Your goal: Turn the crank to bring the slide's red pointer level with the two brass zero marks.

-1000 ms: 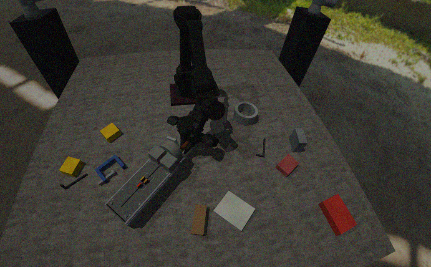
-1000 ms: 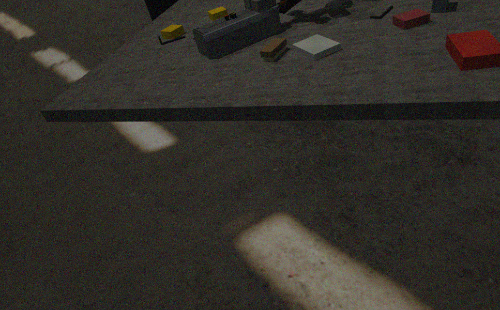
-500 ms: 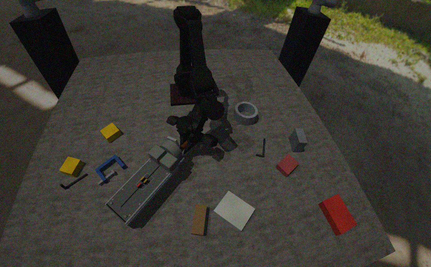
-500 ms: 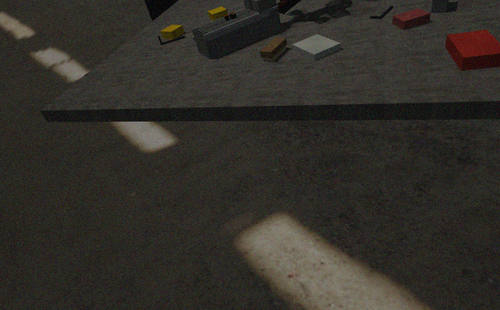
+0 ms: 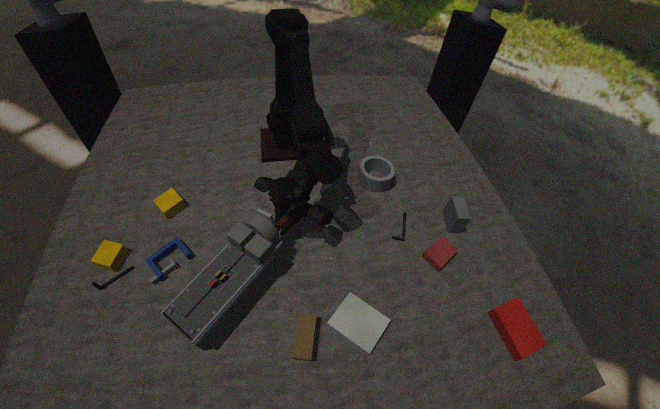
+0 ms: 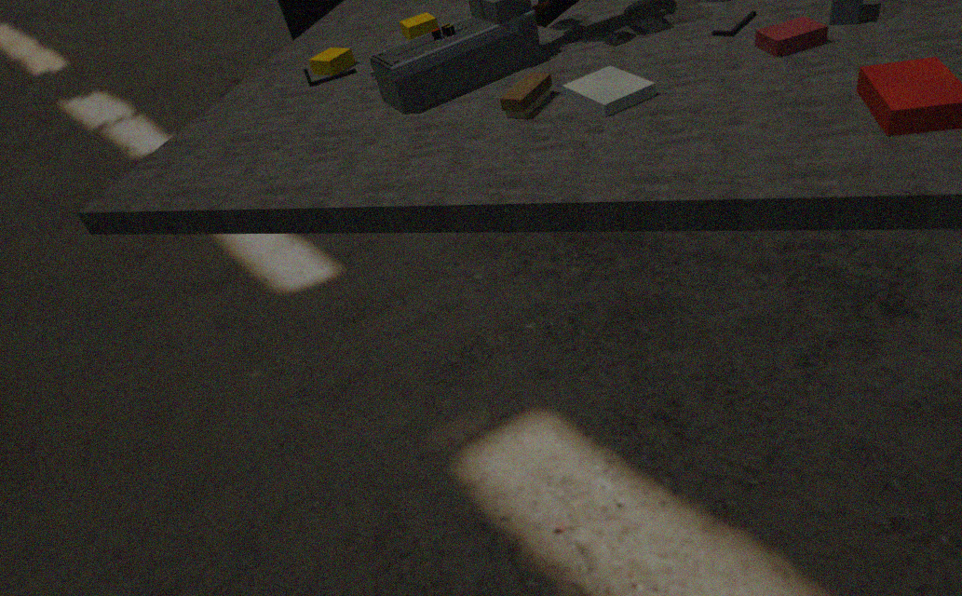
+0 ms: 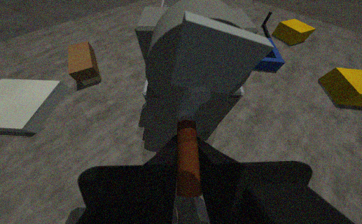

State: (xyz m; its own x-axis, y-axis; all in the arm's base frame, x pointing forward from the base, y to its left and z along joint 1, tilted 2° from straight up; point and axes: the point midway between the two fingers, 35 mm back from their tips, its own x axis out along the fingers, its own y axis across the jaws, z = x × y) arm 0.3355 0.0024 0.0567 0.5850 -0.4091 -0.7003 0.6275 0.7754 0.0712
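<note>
While the top view shows the whole machine [image 5: 210, 310] [image 6: 454, 74] [image 7: 143, 40] on the worktop [image 5: 93, 355] [image 6: 321, 162] [image 7: 297, 140], it is the red pointer [image 5: 213, 283] [image 6: 436, 33] that one must watch: it stands just beside the brass zero marks [image 5: 222, 277], on the side away from the crank [image 5: 265, 225] [image 7: 209, 52], so it is near but, as I judge, not level. In this same view the gripper [image 5: 285, 218] [image 7: 184, 138] is at the handle [image 5: 282, 220] [image 7: 188, 154], at the crank end. In the exterior view, the pointer is small and dark, and I cannot read the alignment from it; the gripper is out of this picture. The wrist view shows the fingers narrow, closed on the orange-brown handle, one at each side of it. To do this step well, the arm should carry the handle along its circle in small arcs and pause to read the pointer from above. Which sense of turning brings it nearer, I cannot tell from here, so a tiny trial turn would be wise. A pull off the circle could make the handle slip. When level, the fingers should open evenly, then withdraw straight, without a push on the crank.
</note>
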